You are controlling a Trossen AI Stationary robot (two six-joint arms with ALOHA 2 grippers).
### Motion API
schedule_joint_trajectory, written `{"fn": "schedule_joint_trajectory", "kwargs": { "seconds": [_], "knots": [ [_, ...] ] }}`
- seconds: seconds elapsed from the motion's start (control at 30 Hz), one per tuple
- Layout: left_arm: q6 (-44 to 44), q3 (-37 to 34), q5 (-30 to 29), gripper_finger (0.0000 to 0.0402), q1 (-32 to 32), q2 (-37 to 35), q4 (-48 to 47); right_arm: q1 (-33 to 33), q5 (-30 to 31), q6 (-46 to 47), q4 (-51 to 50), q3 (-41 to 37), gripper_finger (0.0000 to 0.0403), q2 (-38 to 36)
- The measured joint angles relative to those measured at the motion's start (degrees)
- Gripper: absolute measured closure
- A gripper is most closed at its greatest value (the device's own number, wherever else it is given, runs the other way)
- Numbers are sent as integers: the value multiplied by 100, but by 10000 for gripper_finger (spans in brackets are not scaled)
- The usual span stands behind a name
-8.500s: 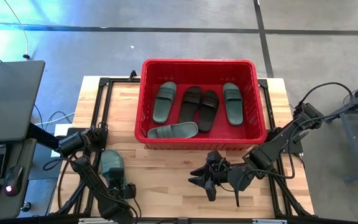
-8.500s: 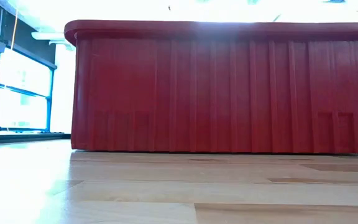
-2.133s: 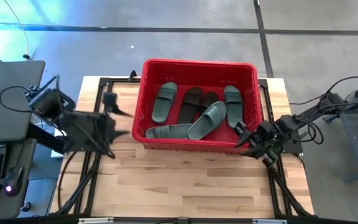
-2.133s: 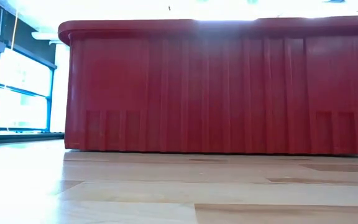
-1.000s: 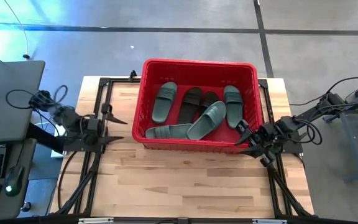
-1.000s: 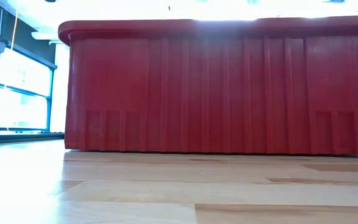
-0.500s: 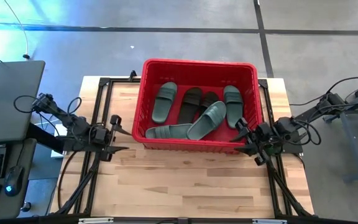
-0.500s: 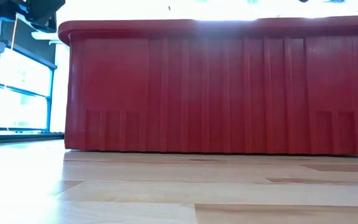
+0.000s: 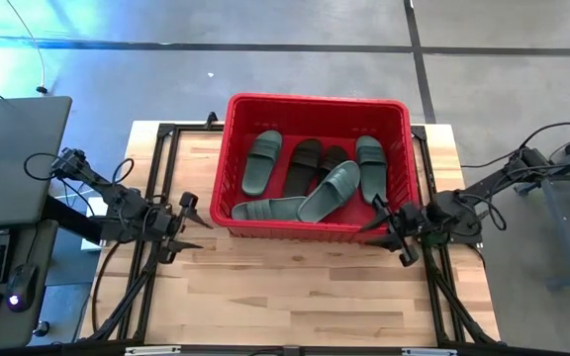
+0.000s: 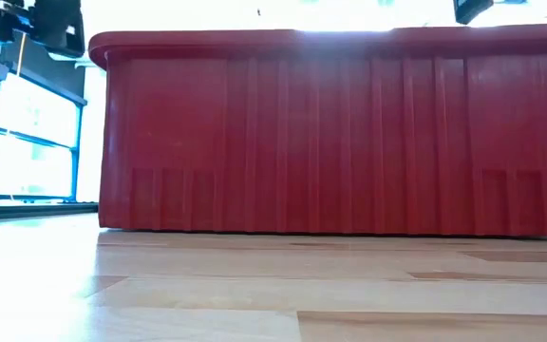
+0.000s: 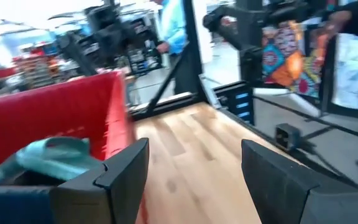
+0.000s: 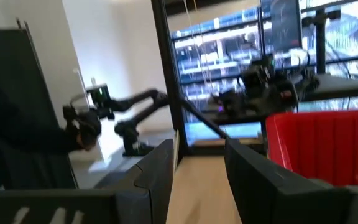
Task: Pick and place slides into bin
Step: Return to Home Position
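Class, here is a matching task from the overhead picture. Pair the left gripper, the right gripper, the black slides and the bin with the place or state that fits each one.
Column one:
1. left gripper
2. right gripper
3. black slides
4. bin

Column two:
A. red and rectangular
B. at the bin's right front corner, jaws open
C. side by side in the middle of the bin
D. off the bin's left front corner, jaws open

Pairs: 1-D, 2-B, 3-C, 4-A
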Motion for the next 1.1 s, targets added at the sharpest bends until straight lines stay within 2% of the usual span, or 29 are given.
{"fn": "schedule_joint_trajectory", "kwargs": {
  "seconds": [0.07,0.23,0.33,0.6,0.77,1.1],
  "knots": [
    [140,0,303,163,0,0,33,0,0,0,-223,0,269,0],
    [707,2,1575,163,0,0,239,2,0,-1,-784,0,269,0],
    [742,2,1941,163,0,0,127,0,0,0,-1159,0,269,0],
    [940,2,1983,163,0,2,-151,0,-4,-18,-1882,21,269,-9],
    [524,4,1899,163,0,2,-153,0,0,-13,-1883,22,269,-9],
    [587,7,1880,163,0,2,-207,0,0,-2,-1872,15,269,-6]
  ]
}}
